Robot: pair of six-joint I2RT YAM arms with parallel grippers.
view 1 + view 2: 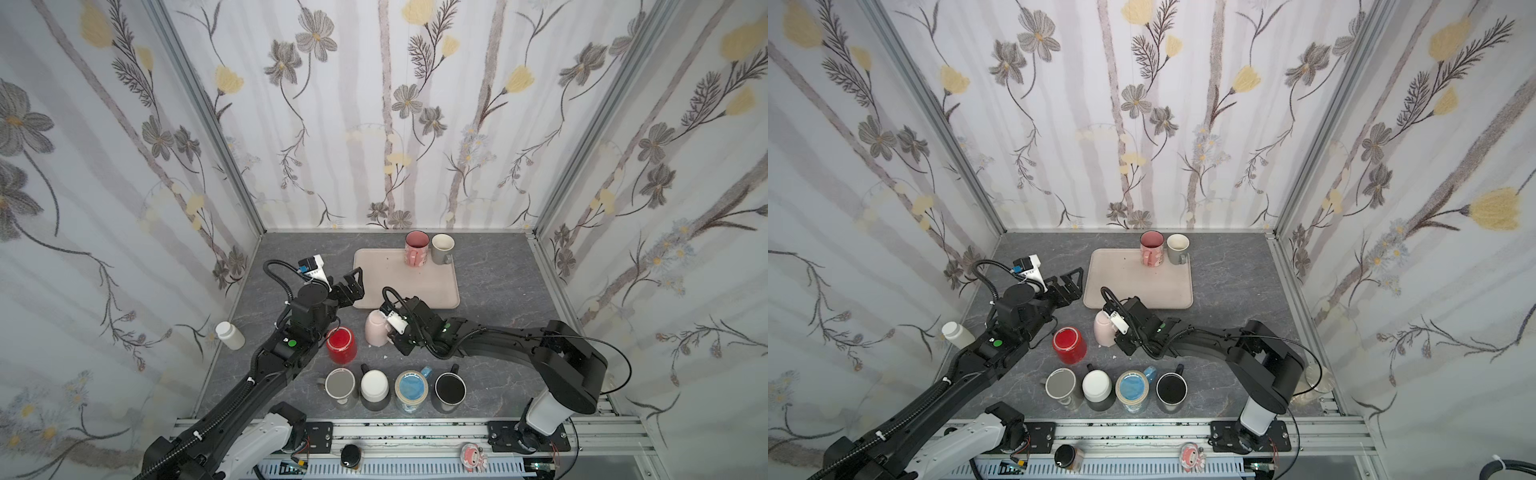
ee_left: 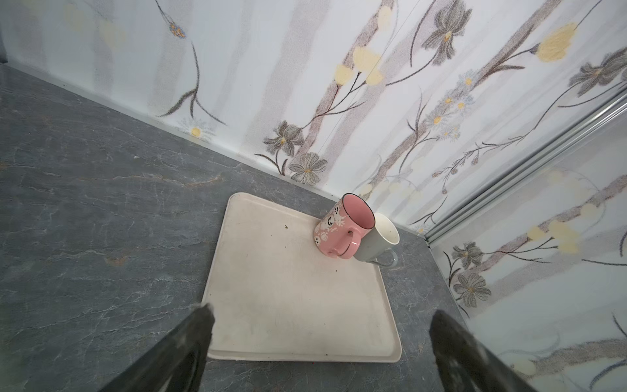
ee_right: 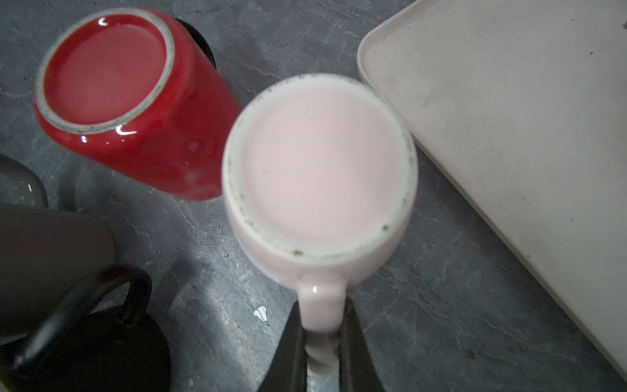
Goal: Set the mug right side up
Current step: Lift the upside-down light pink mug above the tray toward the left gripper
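pale pink mug (image 3: 319, 169): base up, flip not yet done | right gripper (image 3: 320, 325): clamped on its handle (image 3: 320, 302) | left gripper (image 2: 319, 315): spread wide, empty

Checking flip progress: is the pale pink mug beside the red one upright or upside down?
Upside down: the pale pink mug shows its base and foot ring facing up; right gripper shut on its handle.

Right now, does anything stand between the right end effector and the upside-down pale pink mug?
Nothing does: the right end effector is shut on the handle of the pale pink mug. The upside-down red mug stands close beside it, and the tray lies on its other side.
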